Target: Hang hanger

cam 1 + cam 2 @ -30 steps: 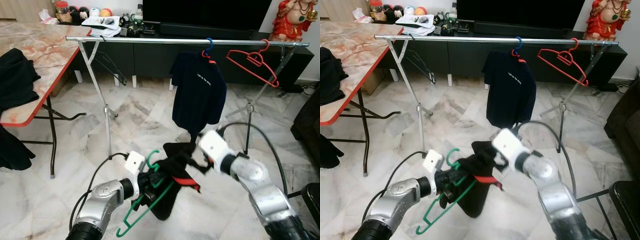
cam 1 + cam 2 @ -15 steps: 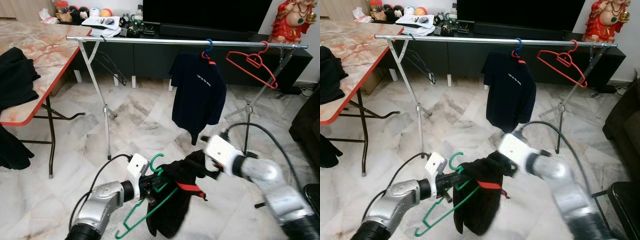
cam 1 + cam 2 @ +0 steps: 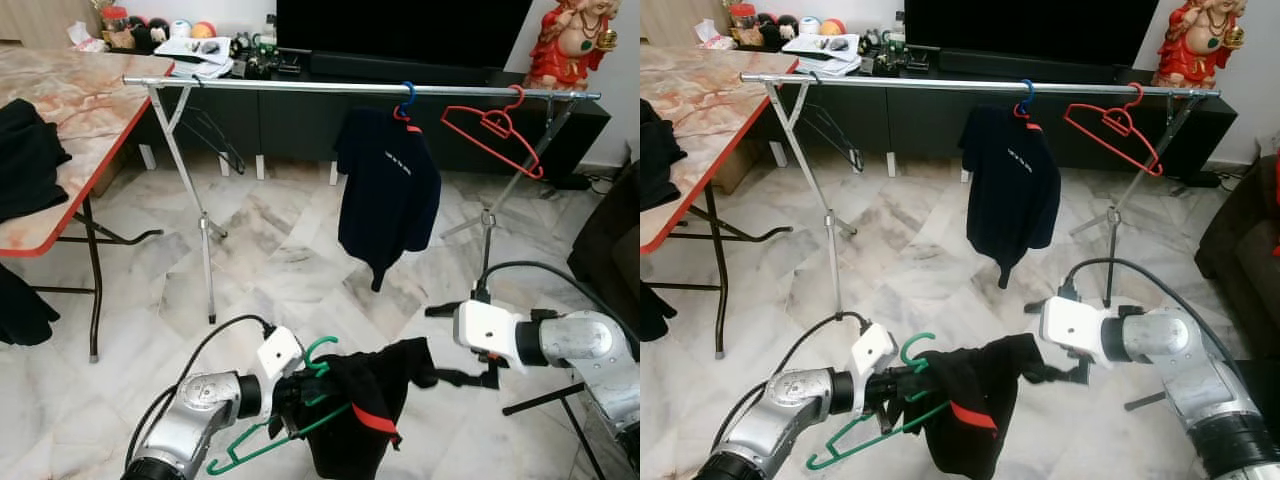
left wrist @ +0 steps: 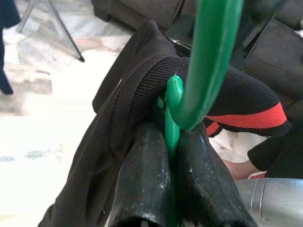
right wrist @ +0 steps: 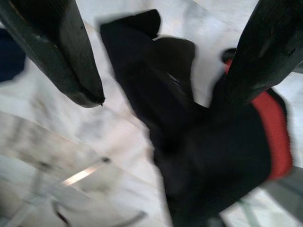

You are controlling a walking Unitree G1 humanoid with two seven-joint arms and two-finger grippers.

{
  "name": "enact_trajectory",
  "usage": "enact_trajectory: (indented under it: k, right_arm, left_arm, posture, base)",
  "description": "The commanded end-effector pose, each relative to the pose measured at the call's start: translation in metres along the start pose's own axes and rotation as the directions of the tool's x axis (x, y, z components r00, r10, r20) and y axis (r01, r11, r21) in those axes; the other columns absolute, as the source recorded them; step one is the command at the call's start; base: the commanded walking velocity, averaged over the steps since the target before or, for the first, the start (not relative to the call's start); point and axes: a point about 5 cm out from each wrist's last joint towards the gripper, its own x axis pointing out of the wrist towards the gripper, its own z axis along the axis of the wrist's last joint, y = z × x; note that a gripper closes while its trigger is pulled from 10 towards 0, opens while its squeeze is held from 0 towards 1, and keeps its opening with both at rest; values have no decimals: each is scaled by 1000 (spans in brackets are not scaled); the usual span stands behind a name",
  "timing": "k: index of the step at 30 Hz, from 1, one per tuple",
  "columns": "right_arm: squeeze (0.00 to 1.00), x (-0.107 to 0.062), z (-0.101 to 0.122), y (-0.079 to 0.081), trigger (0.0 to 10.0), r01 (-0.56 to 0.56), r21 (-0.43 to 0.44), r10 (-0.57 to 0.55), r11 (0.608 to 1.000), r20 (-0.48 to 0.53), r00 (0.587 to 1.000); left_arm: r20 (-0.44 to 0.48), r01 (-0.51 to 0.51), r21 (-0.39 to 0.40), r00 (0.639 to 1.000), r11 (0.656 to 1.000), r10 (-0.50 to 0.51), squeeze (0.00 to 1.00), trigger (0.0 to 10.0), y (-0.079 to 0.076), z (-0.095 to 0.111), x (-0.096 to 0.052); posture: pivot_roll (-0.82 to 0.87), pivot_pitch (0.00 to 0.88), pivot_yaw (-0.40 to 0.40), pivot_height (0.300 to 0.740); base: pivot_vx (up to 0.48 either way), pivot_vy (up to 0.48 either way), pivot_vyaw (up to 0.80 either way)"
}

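Green glossy plastic hanger, smooth. Black knit cloth garment with red trim, matt, fine-ribbed weave. Left gripper had matt black fingers, slightly scuffed. Polished silver metal rail. Glossy veined marble floor. Marble-patterned tabletop with red edge, shiny.

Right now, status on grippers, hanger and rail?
Left gripper shut on green hanger, black garment draped on it. Right gripper open, beside garment. Rail ahead holds navy shirt, red hanger.
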Motion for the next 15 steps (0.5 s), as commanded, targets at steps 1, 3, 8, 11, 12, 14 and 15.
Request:
enact_trajectory:
  k: [1, 3, 8, 11, 12, 14, 15]
  right_arm:
    - [0, 1, 3, 1, 10000, -49, -16, 50, 999, 27, 998]
    - [0, 4, 3, 2, 10000, -81, -33, 82, 996, 24, 996]
    - [0, 18, 3, -2, 10000, -58, -143, 59, 988, 5, 998]
    - [0, 29, 8, -1, 10000, -67, -186, 74, 980, 29, 997]
    - [0, 31, 8, 0, 10000, -72, -194, 79, 978, 30, 996]
    - [0, 34, 8, 0, 10000, -82, -215, 89, 973, 26, 996]
    - [0, 36, 8, 1, 10000, -86, -227, 93, 970, 24, 995]
  left_arm:
    - [17, 45, 43, 999, 998, -45, 0, 10000, -4, 8, 3]
    - [11, 54, 50, 998, 997, -54, 0, 10000, -5, 8, 3]
    - [1, 86, 60, 996, 994, -87, 0, 10000, -6, 11, 5]
    - [-16, 121, 69, 993, 990, -121, 0, 10000, -10, 12, 6]
    - [-16, 123, 71, 992, 990, -122, 0, 10000, -10, 12, 6]
    - [-16, 125, 72, 992, 990, -124, 0, 10000, -11, 13, 7]
    - [-17, 126, 73, 992, 989, -125, 0, 10000, -11, 13, 7]
  posture:
    - [-23, 64, -88, 721]
    - [-22, 59, -87, 721]
    - [-20, 54, -88, 721]
    - [-13, 57, -90, 721]
    - [-12, 58, -91, 721]
    - [-11, 58, -93, 721]
    - [-11, 58, -93, 721]
  base:
    - [0, 0, 0]
    - [0, 0, 0]
    - [0, 0, 0]
    - [0, 0, 0]
    - [0, 0, 0]
    - [0, 0, 0]
    - [0, 0, 0]
